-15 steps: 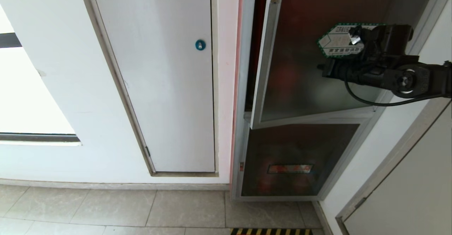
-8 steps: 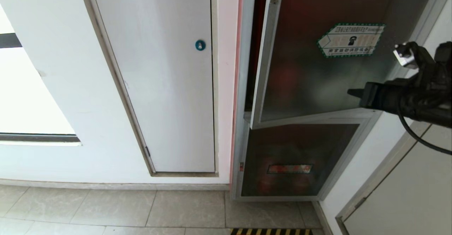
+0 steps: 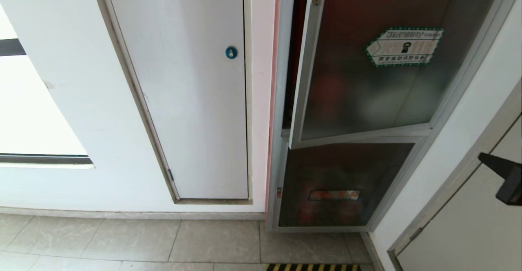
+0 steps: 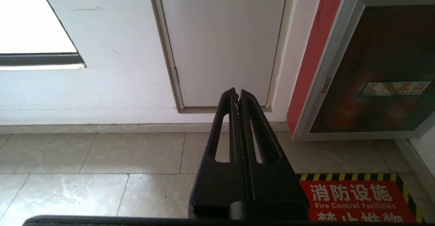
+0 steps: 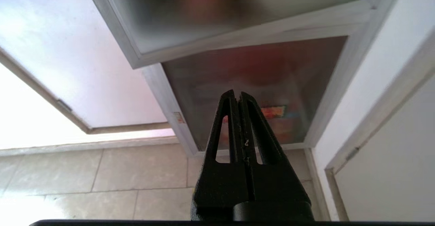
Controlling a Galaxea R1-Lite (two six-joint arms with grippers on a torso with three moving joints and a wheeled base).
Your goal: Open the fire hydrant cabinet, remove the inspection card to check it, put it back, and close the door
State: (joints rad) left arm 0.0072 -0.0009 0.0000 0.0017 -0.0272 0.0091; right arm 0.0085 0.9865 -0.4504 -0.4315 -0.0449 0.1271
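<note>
Right gripper (image 5: 238, 98) sat pinched together, empty, low by the door (image 3: 367, 95), which hung ajar, unlatched.

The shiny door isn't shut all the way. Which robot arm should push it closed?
Probably the right. The right gripper is by the cabinet side, beneath the door, which stands ajar. The left gripper hangs low before the white door, off to the side.

Door (image 3: 367, 83) ajar, narrow gap at latch edge; frame of fire hydrant cabinet (image 3: 278, 100) flanks gap closely
</note>
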